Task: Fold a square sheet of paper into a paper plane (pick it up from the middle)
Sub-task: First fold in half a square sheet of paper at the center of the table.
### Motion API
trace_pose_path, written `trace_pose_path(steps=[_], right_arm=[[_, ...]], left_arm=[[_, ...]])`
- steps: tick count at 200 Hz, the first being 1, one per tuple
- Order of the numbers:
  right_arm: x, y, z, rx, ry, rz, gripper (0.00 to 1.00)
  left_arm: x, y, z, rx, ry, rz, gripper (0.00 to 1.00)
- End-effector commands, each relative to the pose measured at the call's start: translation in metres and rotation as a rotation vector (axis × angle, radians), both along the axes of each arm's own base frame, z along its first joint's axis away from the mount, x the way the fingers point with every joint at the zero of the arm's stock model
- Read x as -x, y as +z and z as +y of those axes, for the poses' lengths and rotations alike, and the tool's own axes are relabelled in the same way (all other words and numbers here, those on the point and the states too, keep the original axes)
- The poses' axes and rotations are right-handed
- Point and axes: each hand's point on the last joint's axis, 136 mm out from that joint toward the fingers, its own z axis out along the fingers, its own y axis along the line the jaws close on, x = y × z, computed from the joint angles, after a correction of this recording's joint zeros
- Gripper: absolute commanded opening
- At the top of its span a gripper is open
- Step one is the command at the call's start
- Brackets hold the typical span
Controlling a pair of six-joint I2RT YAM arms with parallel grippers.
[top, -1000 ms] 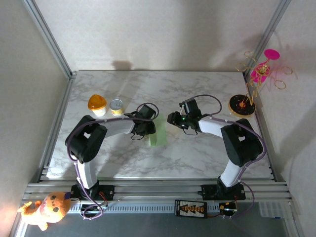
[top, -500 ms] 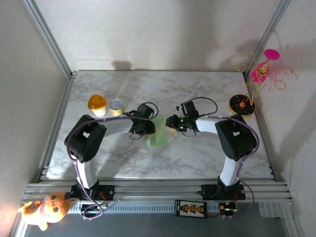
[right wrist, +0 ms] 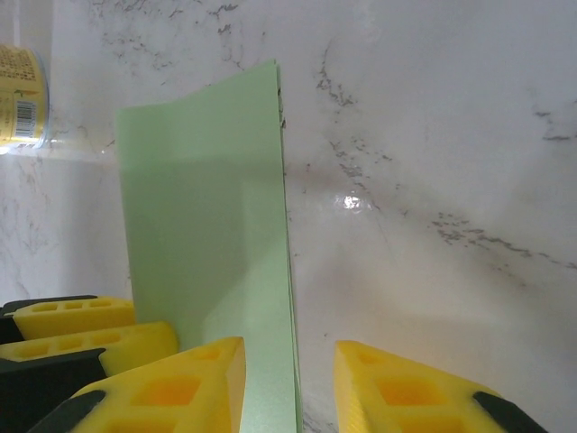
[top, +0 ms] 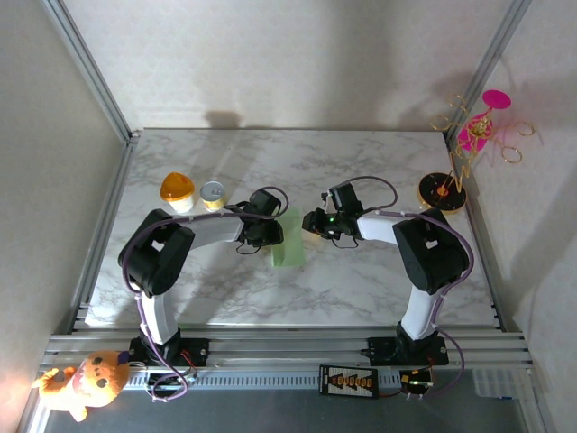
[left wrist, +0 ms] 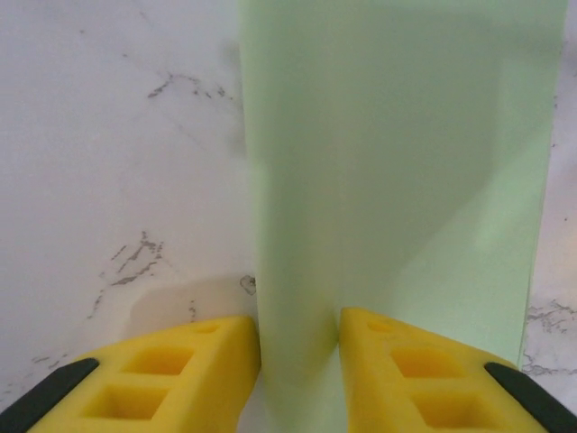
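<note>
My left gripper straddles the flimsy, crease-prone square sheet of paper at its raised fold; right gripper part-open, empty, astride the edge.

left end effector part-open, right arm folded

An orange-lidded cup stands just beside a small tin on the marble table

Robot lab with aluminium frame
</note>
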Motion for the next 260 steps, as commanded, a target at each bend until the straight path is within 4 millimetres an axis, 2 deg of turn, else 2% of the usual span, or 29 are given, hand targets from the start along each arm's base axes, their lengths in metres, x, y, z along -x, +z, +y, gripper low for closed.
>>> trace_pose_path(steps=[1,61,173,260], right_arm=[[0.002,0.004,0.007,-0.011,0.031,-0.006,0.32],[-0.002,0.009,0.010,-0.006,0.044,-0.020,0.32],[0.004,0.008,0.022,-0.023,0.080,-0.012,0.32],[0.007,-0.003,0.039,-0.010,0.119,0.040,0.14]], left_arm=[[0.035,-0.075,0.049,-0.198,0.066,0.180,0.34],[0.040,-0.083,0.051,-0.204,0.084,0.211,0.35],[0.048,-0.092,0.056,-0.219,0.127,0.250,0.35],[0.051,-0.096,0.057,-0.226,0.122,0.262,0.35]])
